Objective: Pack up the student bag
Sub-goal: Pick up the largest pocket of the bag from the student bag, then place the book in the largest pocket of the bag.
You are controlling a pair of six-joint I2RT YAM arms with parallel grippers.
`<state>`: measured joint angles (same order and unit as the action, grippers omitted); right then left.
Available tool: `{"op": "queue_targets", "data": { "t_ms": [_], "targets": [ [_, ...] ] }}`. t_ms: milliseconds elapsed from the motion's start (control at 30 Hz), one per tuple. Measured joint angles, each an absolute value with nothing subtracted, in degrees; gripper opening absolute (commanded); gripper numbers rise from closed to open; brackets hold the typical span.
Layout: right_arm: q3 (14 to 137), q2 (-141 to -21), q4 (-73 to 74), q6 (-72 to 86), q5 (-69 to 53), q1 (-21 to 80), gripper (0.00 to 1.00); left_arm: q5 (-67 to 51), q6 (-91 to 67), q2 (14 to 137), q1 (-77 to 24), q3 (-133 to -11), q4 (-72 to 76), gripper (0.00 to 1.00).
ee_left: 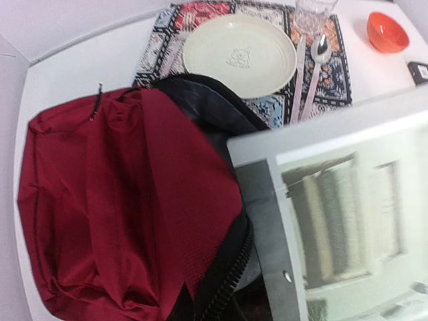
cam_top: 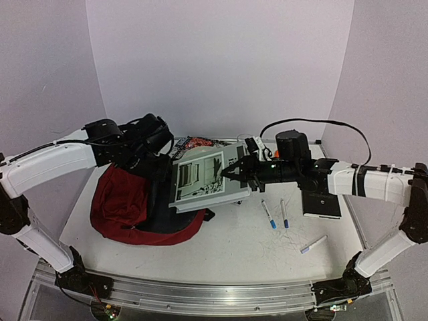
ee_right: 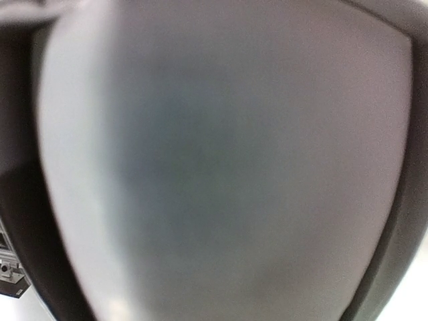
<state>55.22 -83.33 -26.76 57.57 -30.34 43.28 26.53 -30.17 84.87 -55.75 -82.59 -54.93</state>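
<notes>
A grey book (cam_top: 204,177) held at the student bag's (cam_top: 124,207) mouth
The student bag slumps on the left of the counter (cam_top: 234,247); the tilted book, pinched by one edge only, could slip or snag its floppy rim. The right claw (cam_top: 235,171) is clamped on that edge; the left claw (cam_top: 157,164) is together at the bag's far rim, its hold unclear.

The left arm (cam_top: 47,164) and right arm (cam_top: 378,182) are cased in white, jointed in black, and trailed by black cables (cam_top: 321,121).
</notes>
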Motion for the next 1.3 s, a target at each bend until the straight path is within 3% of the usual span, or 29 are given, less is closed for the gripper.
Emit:
{"op": "queue_targets", "data": {
  "t_ms": [300, 933, 1300],
  "targets": [
    [56.12, -91.73, -28.70, 59.74, -27.74, 45.41, 0.31, 26.16, -31.47, 79.10, -55.68, -85.12, -58.24, 0.00],
    [75.68, -118.32, -39.78, 73.11, -21.79, 55.36, 0.32, 18.97, -34.63, 72.80, -55.68, -85.01, -58.96, 0.00],
    [78.80, -122.51, -41.99, 80.75, -11.85, 59.95, 0.32, 18.00, -36.16, 72.01, -55.68, -82.69, -57.00, 0.00]
  ]
}}
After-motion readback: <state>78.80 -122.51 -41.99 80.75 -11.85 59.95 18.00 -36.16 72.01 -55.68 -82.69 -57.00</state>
